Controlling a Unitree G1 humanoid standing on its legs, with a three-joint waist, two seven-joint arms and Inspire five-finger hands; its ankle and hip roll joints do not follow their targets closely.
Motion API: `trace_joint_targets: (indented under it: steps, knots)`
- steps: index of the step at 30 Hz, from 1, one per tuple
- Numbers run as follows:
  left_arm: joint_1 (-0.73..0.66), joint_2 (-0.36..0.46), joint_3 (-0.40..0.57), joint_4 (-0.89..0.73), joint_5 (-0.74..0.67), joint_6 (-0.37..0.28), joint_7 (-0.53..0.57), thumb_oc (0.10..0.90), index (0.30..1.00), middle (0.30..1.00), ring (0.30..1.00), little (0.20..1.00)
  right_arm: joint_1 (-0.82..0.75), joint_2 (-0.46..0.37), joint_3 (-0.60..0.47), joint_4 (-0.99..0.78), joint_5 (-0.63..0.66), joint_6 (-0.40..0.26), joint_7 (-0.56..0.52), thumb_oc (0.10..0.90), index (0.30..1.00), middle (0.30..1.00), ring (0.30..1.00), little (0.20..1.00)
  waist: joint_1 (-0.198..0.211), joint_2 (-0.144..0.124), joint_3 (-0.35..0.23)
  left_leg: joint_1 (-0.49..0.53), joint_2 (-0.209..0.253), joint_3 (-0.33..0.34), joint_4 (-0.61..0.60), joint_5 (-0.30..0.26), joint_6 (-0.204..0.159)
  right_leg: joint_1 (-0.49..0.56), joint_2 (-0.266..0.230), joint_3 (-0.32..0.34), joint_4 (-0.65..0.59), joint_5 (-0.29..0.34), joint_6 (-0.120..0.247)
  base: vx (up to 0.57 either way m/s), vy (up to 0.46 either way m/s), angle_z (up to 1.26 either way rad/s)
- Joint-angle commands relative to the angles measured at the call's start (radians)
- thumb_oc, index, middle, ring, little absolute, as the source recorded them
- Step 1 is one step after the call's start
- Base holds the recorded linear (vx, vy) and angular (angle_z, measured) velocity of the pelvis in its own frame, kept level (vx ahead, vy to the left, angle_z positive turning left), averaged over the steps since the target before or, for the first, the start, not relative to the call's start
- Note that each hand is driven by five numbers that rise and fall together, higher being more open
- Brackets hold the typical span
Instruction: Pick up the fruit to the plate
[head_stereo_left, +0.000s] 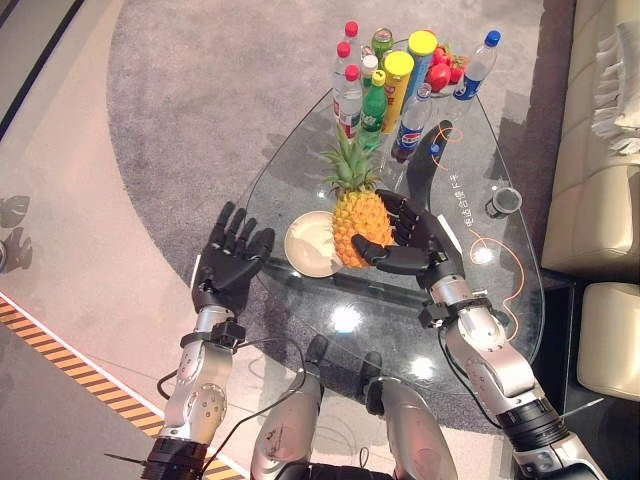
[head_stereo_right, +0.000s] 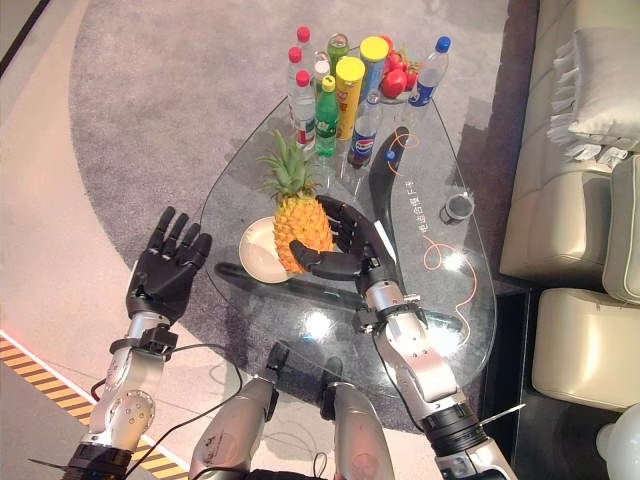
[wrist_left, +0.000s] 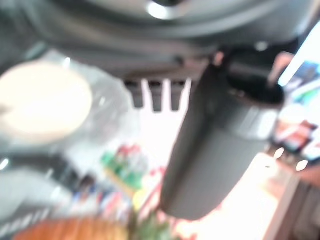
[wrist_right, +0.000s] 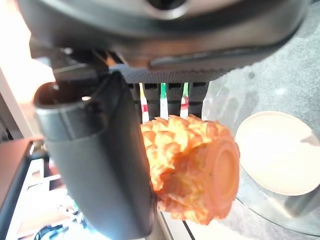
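A pineapple (head_stereo_left: 360, 222) with a green crown is held upright over the right edge of a cream plate (head_stereo_left: 306, 243) on the glass table (head_stereo_left: 500, 300). My right hand (head_stereo_left: 418, 240) is curled round the fruit's right side, thumb across its lower front; the right wrist view shows the pineapple (wrist_right: 192, 167) held between thumb and fingers, with the plate (wrist_right: 280, 152) beside it. The fruit's base is clear of the plate. My left hand (head_stereo_left: 232, 258) hovers flat at the table's left edge, fingers straight and empty.
Several bottles (head_stereo_left: 365, 95) and tall yellow-capped cans (head_stereo_left: 400, 85) cluster at the table's far end beside red fruit (head_stereo_left: 440, 72). A small dark cup (head_stereo_left: 503, 202) stands at the right rim. Cream sofas (head_stereo_left: 600, 200) line the right side.
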Motion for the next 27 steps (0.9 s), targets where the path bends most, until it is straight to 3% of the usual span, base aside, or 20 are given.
trace_joint_targets:
  steps: [1,7,14,27]
  knots:
    - [0.032,0.041,0.012,-0.13,-0.048,-0.009,-0.136,0.8,0.9,0.9,0.9,0.9,-0.019,0.01,0.007,-0.175,-0.018,-0.136,0.093,0.1,0.3,0.3,0.3,0.2,-0.016,-0.035,-0.137,-0.035,-0.067,0.022,0.122,-0.065,0.072,0.112,0.031,0.033,-0.148,0.073,-0.003,0.0,0.0,0.0]
    - [0.007,0.073,-0.026,-0.168,-0.066,0.045,-0.186,0.8,0.9,0.9,0.9,0.9,-0.039,-0.033,0.045,-0.188,-0.058,-0.127,0.176,0.1,0.3,0.3,0.3,0.2,-0.022,-0.034,-0.132,-0.039,-0.068,0.031,0.127,-0.066,0.075,0.102,0.029,0.039,-0.141,0.075,0.001,0.0,0.0,0.0]
    - [0.002,0.082,-0.036,-0.19,-0.197,0.105,-0.245,0.8,0.9,0.9,0.9,0.9,-0.047,-0.09,0.095,-0.208,-0.098,-0.084,0.298,0.1,0.3,0.3,0.3,0.2,-0.024,-0.041,-0.129,-0.043,-0.068,0.04,0.135,-0.07,0.077,0.093,0.025,0.045,-0.131,0.076,0.006,0.0,0.0,0.0]
    - [-0.011,0.097,-0.073,-0.21,-0.243,0.162,-0.288,0.8,0.9,0.9,0.9,0.9,-0.077,-0.124,0.164,-0.222,-0.121,-0.041,0.352,0.1,0.3,0.3,0.3,0.2,-0.026,-0.046,-0.121,-0.042,-0.069,0.044,0.135,-0.071,0.081,0.089,0.025,0.056,-0.13,0.079,0.012,0.0,0.0,0.0]
